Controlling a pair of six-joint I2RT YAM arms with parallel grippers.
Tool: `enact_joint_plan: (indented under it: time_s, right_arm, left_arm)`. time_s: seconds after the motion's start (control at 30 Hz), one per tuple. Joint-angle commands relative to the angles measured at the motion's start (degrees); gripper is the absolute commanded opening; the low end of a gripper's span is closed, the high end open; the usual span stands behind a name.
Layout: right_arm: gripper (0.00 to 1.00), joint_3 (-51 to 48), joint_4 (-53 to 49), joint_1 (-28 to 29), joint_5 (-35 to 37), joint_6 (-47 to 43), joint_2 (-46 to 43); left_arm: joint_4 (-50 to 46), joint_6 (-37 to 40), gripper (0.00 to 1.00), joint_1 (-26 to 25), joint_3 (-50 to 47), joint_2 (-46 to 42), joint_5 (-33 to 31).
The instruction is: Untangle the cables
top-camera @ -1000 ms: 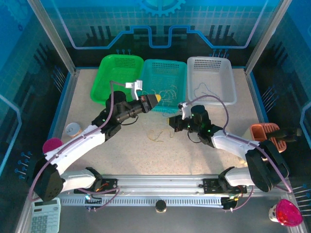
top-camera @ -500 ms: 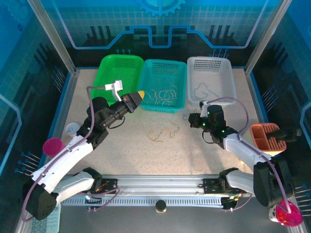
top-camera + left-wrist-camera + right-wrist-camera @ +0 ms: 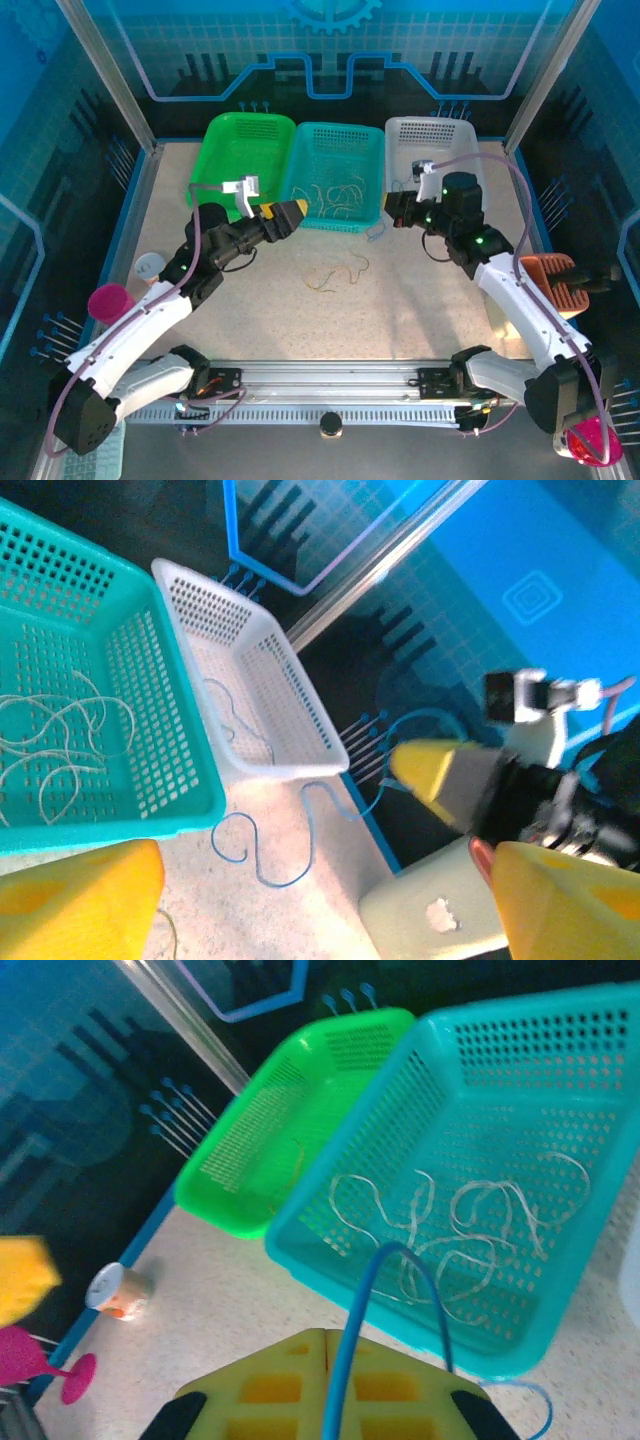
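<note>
Surface: speckled beige table (image 3: 250, 330) stood inside a blue-lit enclosure, with a green basket (image 3: 240, 150), a teal basket (image 3: 340, 135) and a white basket (image 3: 430, 135) in a row along its far edge.
Left gripper (image 3: 293, 211): yellow fingers stood wide apart with nothing between them, at the teal basket's near left corner.
Right gripper (image 3: 325, 1345): fingers were pressed together on the dark blue cable, just in front of the white basket's near left corner.
Dark blue cable (image 3: 352, 1332): ran from those closed fingers down to the table, its loose end curled beside the teal basket's near right corner.
Whitish cables (image 3: 335, 195): lay tangled on the teal basket's floor.
Yellow-tan cable (image 3: 338, 272): lay loose on the table in front of the teal basket, between the arms.
Thin dark cable (image 3: 232, 715): lay inside the white basket.
</note>
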Motion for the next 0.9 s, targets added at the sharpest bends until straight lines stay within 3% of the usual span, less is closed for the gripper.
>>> enact_joint_plan:
  time_s: [0.0,0.47,0.87]
  right_arm:
    - [0.00,5.0,-7.8,0.6,-5.7,-3.0,1.4]
    - [0.00,14.0,-16.7,6.5,-11.7,-8.2,3.4]
    - [0.00,13.9,-17.4,10.7,-10.5,-8.4,3.3]
  left_arm:
    - [-5.5,7.0,0.97,0.2,3.7,2.0,4.0]
    - [-8.0,20.9,0.99,-1.5,10.5,10.9,15.8]
    - [-11.9,27.9,0.99,-7.2,13.5,14.7,15.3]
